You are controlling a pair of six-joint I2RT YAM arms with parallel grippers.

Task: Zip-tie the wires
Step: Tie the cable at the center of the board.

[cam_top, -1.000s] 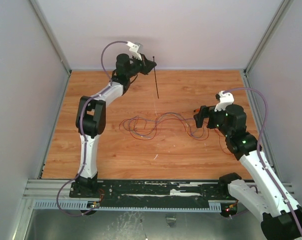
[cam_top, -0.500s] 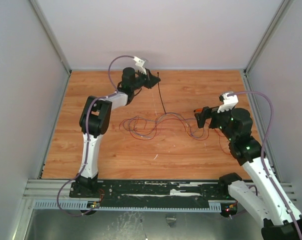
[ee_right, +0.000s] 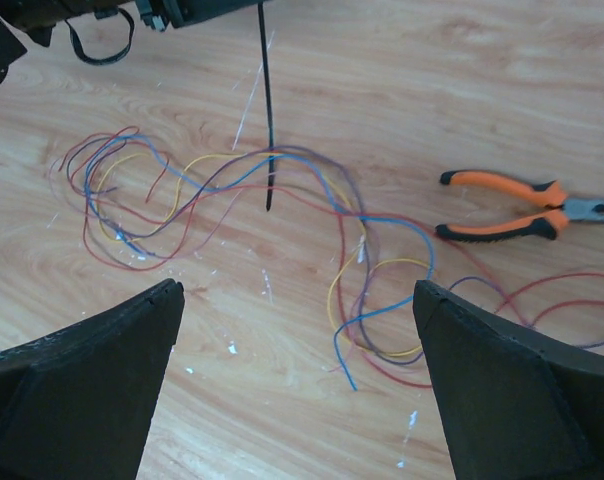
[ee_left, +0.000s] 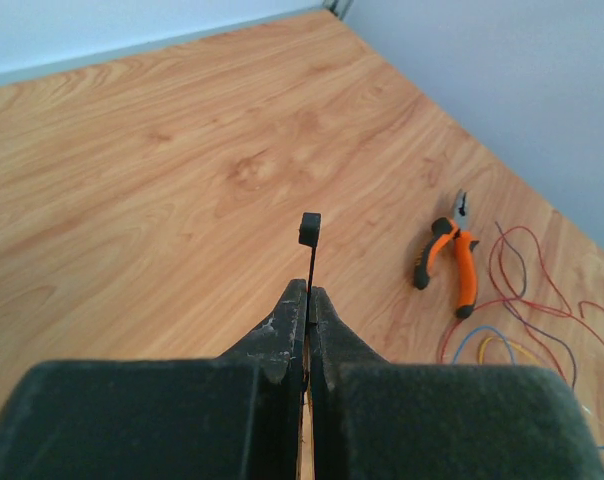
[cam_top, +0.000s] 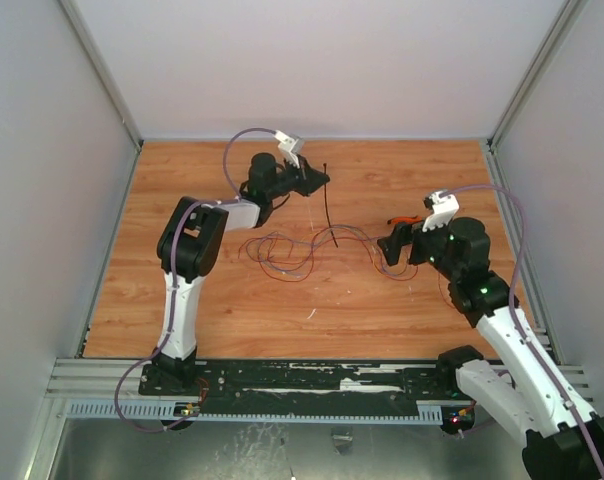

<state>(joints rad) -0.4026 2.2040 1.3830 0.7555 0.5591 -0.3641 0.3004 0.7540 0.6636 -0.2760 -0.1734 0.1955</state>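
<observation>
From up top, my left gripper [cam_top: 317,180] sat over the far middle of the table [cam_top: 212,310], pinched tight on the zip tie [cam_top: 327,205] near its head. That let the strip hang down with its tail right at the wires [cam_top: 287,252]. I reckon gripping the top end left the long tail free to poke under the bundle. My right gripper [cam_top: 387,243] hovered low at the right end of the wires, jaws spread all the way, nothing in them. It was probably lined up to gather strands or catch the tail.

Left wrist cam: jaws fully closed on the zip tie [ee_left: 310,232], its little head sticking up just past the tips. Pliers [ee_left: 452,262] lay off to the right on the wood beside some red and blue loops.

Right wrist cam: both pads wide apart at the bottom corners, empty. The zip tie [ee_right: 266,110] dangled from the top, and its tip overlapped the wires [ee_right: 232,190] where several strands ran together. Couldn't tell if it touched them or hung just above. Pliers [ee_right: 512,205] sat off right, well apart from the tie.
</observation>
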